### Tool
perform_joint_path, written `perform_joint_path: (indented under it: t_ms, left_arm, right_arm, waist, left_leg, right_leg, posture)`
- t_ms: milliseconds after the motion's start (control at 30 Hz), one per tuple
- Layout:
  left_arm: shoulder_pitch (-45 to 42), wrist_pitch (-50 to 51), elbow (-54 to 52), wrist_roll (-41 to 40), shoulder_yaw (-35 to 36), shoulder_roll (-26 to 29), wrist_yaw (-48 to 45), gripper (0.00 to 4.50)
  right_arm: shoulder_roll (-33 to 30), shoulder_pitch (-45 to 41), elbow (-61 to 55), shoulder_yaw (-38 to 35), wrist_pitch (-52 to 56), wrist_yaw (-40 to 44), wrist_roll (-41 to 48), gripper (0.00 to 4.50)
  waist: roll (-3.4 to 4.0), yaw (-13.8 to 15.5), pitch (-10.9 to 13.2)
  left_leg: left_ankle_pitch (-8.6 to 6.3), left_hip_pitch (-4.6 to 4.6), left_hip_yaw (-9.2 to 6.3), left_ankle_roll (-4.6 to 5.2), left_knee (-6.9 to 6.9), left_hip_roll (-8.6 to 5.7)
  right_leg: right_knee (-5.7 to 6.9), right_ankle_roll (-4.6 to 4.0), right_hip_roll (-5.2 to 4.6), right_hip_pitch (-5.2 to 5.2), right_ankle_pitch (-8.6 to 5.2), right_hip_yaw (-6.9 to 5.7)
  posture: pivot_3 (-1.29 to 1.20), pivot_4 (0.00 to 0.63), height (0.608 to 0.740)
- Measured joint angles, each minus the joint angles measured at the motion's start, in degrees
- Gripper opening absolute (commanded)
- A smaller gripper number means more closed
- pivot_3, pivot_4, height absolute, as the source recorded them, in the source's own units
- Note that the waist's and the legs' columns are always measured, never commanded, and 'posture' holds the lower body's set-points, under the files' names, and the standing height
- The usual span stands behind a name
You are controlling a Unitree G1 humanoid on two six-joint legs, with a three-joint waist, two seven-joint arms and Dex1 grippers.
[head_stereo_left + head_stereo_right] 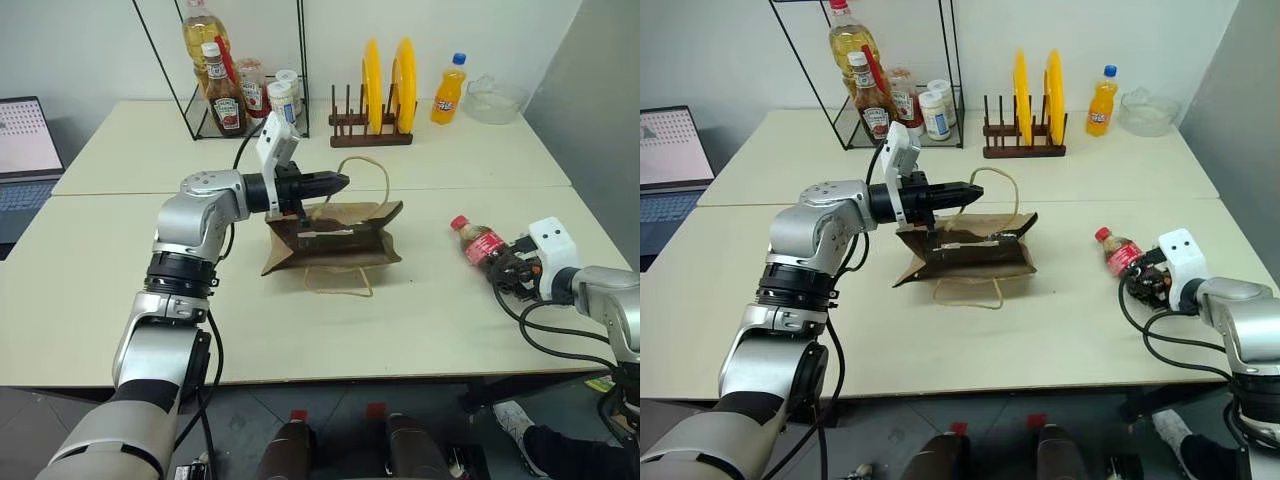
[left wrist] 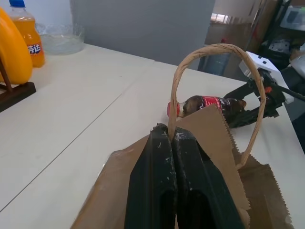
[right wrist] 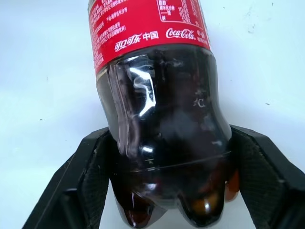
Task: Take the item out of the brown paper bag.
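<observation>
A laptop [image 1: 25, 150] sits at the far left edge of the frame, partly cut off, on a pale table [image 1: 440, 320]. In the upper left, a black wire rack [image 1: 225, 70] holds a tall oil bottle [image 1: 200, 35], a ketchup bottle [image 1: 224, 95] and small jars [image 1: 282, 98].

Left of centre, the left gripper [image 1: 335, 184] reaches level across the frame. Its fingers [image 2: 176, 181] are pressed together, pinching one side of one of the bag's loop handles [image 1: 368, 178], which stands up above it. The bag lies tilted near the middle of the frame, mouth lifted by the pinch, with its second handle [image 1: 340, 282] lying flat on the table in front.

Behind the bag, at upper centre, a wooden rack [image 1: 370, 130] holds two yellow plates [image 1: 388, 75] on edge. Right of it stand an orange soda bottle [image 1: 449, 92] and a clear bowl [image 1: 492, 98].

At centre right, the cola bottle [image 1: 480, 243] lies on its side on the table, well apart from the bag, red cap pointing toward it. The right gripper [image 1: 510, 268] is at the bottle's base. In the right wrist view its two fingers [image 3: 88, 176] stand wide on either side of the bottle's bottom end; whether they press on the bottle or are just beside it cannot be told.

At the bottom right corner, a person's shoe [image 1: 515, 420] shows on the floor.
</observation>
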Motion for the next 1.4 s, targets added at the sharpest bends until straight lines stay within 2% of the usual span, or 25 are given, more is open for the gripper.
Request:
perform_joint_path:
  t_ms: [200, 300, 400, 500, 633, 833, 933, 1100, 1133, 1233, 1400]
  left_arm:
    - [1.6, 1.0, -2.2, -0.2, 0.1, 0.3, 1.0, 0.00]
    - [1.6, 0.2, -1.9, -0.2, 1.6, 0.6, 2.8, 0.00]
    - [0.4, -2.3, 1.4, 0.4, 3.6, 0.7, 5.5, 0.60]
    - [-0.7, -4.3, 4.9, 0.6, 5.1, 1.5, 6.9, 1.50]
    - [-0.9, -5.6, 6.8, 1.2, 6.5, 2.7, 8.0, 2.69]
    - [4.1, -5.3, 1.7, 1.2, 10.3, 7.5, 11.8, 4.48]
    - [10.5, -5.5, -3.3, 1.9, 12.6, 8.9, 16.4, 4.48]
    - [25.9, -5.9, -16.8, 4.0, 15.8, 9.0, 24.3, 4.48]
    - [28.4, -5.9, -19.4, 4.2, 16.2, 8.3, 25.8, 4.48]
    - [44.6, -4.8, -32.7, 6.8, 16.8, 2.8, 33.7, 4.48]
    - [58.6, -1.9, -41.5, 11.3, 12.3, -3.8, 42.1, 4.48]
  right_arm:
    - [0.1, 0.1, -1.0, 0.0, -2.1, 0.2, 0.8, 4.47]
    - [0.8, 0.5, -8.5, -1.5, -5.1, -0.6, 1.0, 4.47]
    - [4.8, -0.6, -18.5, -4.0, -5.6, -3.6, 2.7, 4.50]
    - [9.5, -0.7, -24.4, -3.8, -5.6, -7.1, 3.1, 4.50]
    - [14.0, 0.4, -24.7, -3.1, -6.0, -11.6, 2.4, 4.50]
    - [15.7, 4.3, -24.3, -2.9, -10.2, -15.0, 0.6, 4.50]
    - [16.7, 6.9, -24.3, -2.8, -12.3, -15.8, 0.3, 4.50]
    - [20.2, 12.4, -25.5, -2.6, -16.2, -17.5, -0.1, 4.50]
    - [20.8, 14.0, -26.3, -2.6, -17.1, -17.7, -0.1, 4.50]
    - [24.2, 22.0, -27.7, -0.7, -21.9, -19.8, -2.0, 4.50]
    - [29.1, 28.1, -29.7, -0.4, -24.6, -23.6, -3.8, 4.50]
  waist:
    - [0.00, 0.0, 0.0]
    - [0.00, 0.0, 0.0]
    - [-0.01, 0.0, 0.0]
    - [-0.02, 0.1, 0.0]
    - [-0.01, 0.1, 0.0]
    - [0.00, 0.0, 0.0]
    - [0.02, 0.0, 0.0]
    - [0.03, 0.1, 0.0]
    - [0.03, 0.2, -0.1]
    - [0.13, 0.3, -0.2]
    - [0.11, 0.6, -0.2]
  left_leg:
    - [0.00, 0.00, -0.01, -0.01, -0.01, 0.01]
    - [0.00, 0.00, -0.02, -0.01, -0.03, 0.04]
    - [0.00, 0.00, -0.08, -0.02, -0.02, 0.05]
    - [0.01, 0.00, -0.10, -0.02, 0.00, 0.03]
    - [0.01, -0.01, -0.10, -0.02, 0.00, 0.00]
    - [0.01, 0.03, -0.09, -0.02, -0.04, 0.04]
    - [0.00, 0.07, -0.12, -0.01, -0.07, 0.09]
    - [0.00, 0.06, -0.18, -0.01, -0.07, 0.10]
    - [0.00, 0.10, -0.18, -0.01, -0.10, 0.12]
    - [-0.02, 0.15, -0.04, -0.02, -0.13, 0.03]
    - [-0.15, 0.19, -0.10, 0.22, -0.07, 0.07]
  right_leg:
    - [0.00, 0.00, 0.00, 0.00, 0.00, -0.01]
    - [0.00, 0.01, 0.02, -0.02, -0.01, -0.02]
    - [0.00, 0.01, 0.05, -0.01, 0.00, -0.05]
    - [-0.01, 0.01, 0.02, 0.01, 0.00, -0.05]
    - [0.00, 0.00, 0.01, 0.00, 0.00, -0.05]
    - [0.02, 0.00, 0.03, -0.03, 0.00, 0.00]
    - [0.03, 0.00, 0.03, -0.03, 0.00, 0.05]
    - [0.02, -0.01, 0.02, -0.03, 0.00, 0.12]
    - [-0.01, -0.01, 0.02, -0.01, 0.00, 0.14]
    - [-0.04, -0.01, -0.08, 0.00, 0.00, 0.35]
    - [-0.02, 0.05, -0.01, 0.10, 0.03, 0.18]
  posture:
    - [0.00, 0.150, 0.740]
    - [0.00, 0.150, 0.740]
    - [0.00, 0.150, 0.740]
    - [0.00, 0.150, 0.740]
    - [0.00, 0.150, 0.740]
    - [0.00, 0.150, 0.740]
    - [0.00, 0.150, 0.740]
    - [0.00, 0.150, 0.740]
    - [0.00, 0.150, 0.740]
    - [0.00, 0.150, 0.740]
    - [0.00, 0.150, 0.740]
